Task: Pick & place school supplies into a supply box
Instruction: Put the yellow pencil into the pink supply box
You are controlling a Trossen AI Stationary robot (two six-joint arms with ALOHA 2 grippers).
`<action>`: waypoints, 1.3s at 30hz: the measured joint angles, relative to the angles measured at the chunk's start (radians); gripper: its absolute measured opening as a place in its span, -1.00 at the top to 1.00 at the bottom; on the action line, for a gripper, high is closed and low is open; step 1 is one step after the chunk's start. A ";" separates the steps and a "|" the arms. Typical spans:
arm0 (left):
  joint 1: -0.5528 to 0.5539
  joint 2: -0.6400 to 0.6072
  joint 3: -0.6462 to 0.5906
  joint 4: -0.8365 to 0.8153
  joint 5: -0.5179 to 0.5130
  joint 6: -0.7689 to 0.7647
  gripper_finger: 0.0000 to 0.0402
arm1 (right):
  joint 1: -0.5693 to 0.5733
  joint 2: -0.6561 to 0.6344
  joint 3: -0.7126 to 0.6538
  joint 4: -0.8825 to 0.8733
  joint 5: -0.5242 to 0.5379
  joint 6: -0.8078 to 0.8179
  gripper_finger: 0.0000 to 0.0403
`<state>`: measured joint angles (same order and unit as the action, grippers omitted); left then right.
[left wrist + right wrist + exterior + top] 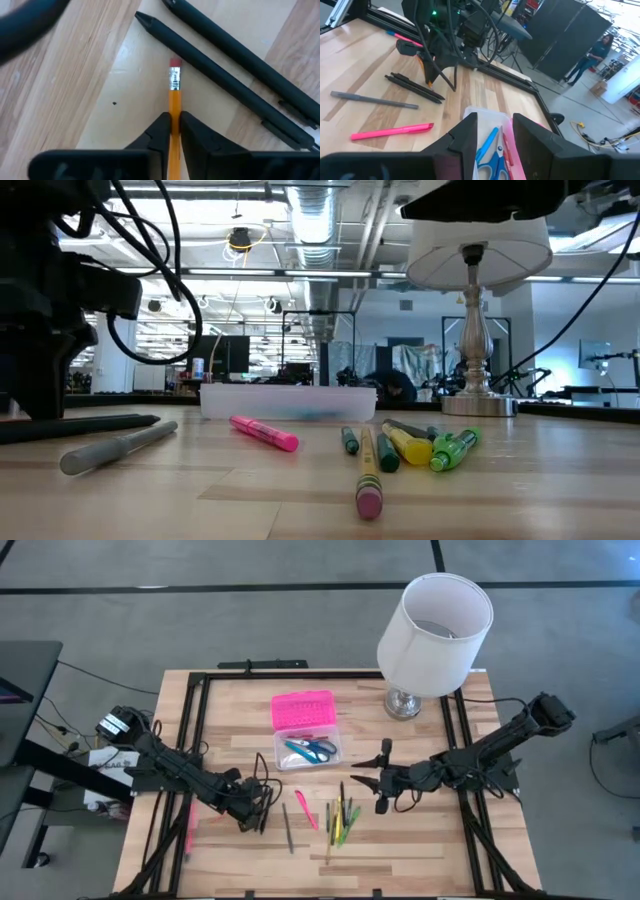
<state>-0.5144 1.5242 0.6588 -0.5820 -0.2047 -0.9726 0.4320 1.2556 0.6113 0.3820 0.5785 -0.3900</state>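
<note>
We see the left end effector low over the table, pinching a yellow pencil beside two black pens. The right end effector hangs partly open above the clear box, which holds blue scissors. More pens and markers lie on the table near the box.

Even, bright overhead light falls on the pale worktop, shadows soft and short. In the low view, ceiling strip lights glare at 12 o'clock and the near pencil blurs.
</note>
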 joint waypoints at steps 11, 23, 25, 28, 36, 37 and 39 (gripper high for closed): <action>0.007 0.007 0.019 -0.006 -0.043 0.012 0.90 | 0.000 0.000 0.000 -0.004 -0.001 0.005 0.41; 0.030 0.013 0.097 -0.178 -0.176 0.069 0.92 | 0.000 0.001 0.000 -0.008 -0.002 0.007 0.41; 0.031 0.011 0.136 -0.228 -0.201 0.073 0.92 | 0.000 0.001 0.000 -0.008 -0.002 0.007 0.41; 0.043 0.011 0.181 -0.301 -0.249 0.096 0.92 | 0.000 0.001 0.000 -0.010 -0.003 0.007 0.41; 0.157 0.009 0.317 -0.246 -0.407 0.401 0.93 | 0.000 0.001 0.000 -0.010 -0.003 0.007 0.41; 0.181 0.008 0.331 -0.216 -0.416 0.458 0.93 | 0.000 0.001 0.000 -0.010 -0.003 0.007 0.41; 0.239 0.008 0.349 -0.138 -0.415 0.582 0.93 | 0.000 0.001 0.000 -0.010 -0.003 0.007 0.41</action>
<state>-0.2753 1.5318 1.0076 -0.7200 -0.6194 -0.3910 0.4316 1.2564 0.6113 0.3717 0.5758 -0.3832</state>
